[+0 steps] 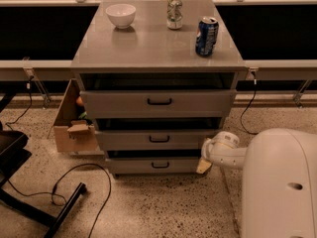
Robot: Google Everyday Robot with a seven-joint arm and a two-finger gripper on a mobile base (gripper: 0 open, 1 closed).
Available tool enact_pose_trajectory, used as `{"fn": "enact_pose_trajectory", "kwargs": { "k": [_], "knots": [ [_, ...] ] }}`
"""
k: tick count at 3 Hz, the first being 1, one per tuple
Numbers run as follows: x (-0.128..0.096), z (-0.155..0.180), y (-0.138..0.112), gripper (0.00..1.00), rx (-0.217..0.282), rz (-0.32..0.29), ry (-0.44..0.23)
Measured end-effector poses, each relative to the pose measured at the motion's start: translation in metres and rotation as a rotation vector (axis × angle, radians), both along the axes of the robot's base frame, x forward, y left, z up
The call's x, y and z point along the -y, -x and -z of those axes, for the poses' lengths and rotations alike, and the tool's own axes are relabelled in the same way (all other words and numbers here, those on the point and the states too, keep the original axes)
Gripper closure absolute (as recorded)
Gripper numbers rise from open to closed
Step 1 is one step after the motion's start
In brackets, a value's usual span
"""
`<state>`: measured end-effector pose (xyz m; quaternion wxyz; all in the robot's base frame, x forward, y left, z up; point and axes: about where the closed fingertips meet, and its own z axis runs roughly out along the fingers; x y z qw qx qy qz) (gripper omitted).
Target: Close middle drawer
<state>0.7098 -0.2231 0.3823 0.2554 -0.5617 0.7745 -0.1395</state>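
Observation:
The middle drawer (159, 139) is a grey drawer with a small black bar handle at the centre of its front, in the grey cabinet (157, 48). It stands pulled out a little, with a dark gap above its front. My gripper (204, 165) is low at the cabinet's right front corner, beside the right end of the middle and bottom drawer fronts. My white arm (224, 150) reaches to it from the right.
The top drawer (158, 102) and bottom drawer (157, 165) also stand slightly out. A white bowl (121, 15), a silver can (174, 12) and a blue can (206, 35) stand on the cabinet top. A cardboard box (74, 128) sits at the left. A black cable (79, 182) lies on the floor.

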Motion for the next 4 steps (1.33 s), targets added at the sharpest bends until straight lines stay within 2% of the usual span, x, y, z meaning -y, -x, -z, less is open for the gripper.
{"fn": "enact_pose_trajectory", "kwargs": {
  "k": [1,2,3,4],
  "knots": [
    [0.000,0.000,0.000,0.19,0.000,0.000,0.000],
    [0.000,0.000,0.000,0.42,0.000,0.000,0.000],
    [0.005,-0.016,0.020,0.73,-0.002,-0.029,0.040],
    [0.020,-0.062,0.067,0.96,-0.020,-0.067,0.153]
  ]
}}
